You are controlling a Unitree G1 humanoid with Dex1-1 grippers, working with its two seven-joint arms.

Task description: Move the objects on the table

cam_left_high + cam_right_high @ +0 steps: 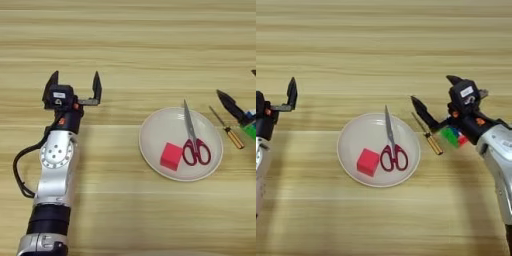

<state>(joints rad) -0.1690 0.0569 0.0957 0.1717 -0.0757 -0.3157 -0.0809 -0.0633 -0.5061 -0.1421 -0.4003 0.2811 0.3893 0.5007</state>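
1. My left pincer [75,85] hovers over bare table [125,40], well left of the plate [150,135], fingers wide apart, holding nothing.
2. My right pincer [438,100] is right of the plate, fingers apart. The puzzle cube [452,136] sits under it; whether it is gripped or just beneath, I cannot tell.
3. Red cube [368,162] lies on the plate, left of the scissors [392,145], close but not touching.
4. Red cube: looks light, rigid, flat-sided. Grip opposite faces, from above.
5. Scissors: blades shut, tips pointing away, handles near me. Thin, lying flat, likely slippery on the plate. Best hold probably across the handles or at the pivot.
6. A screwdriver [427,135] lies on the table between plate and puzzle cube.
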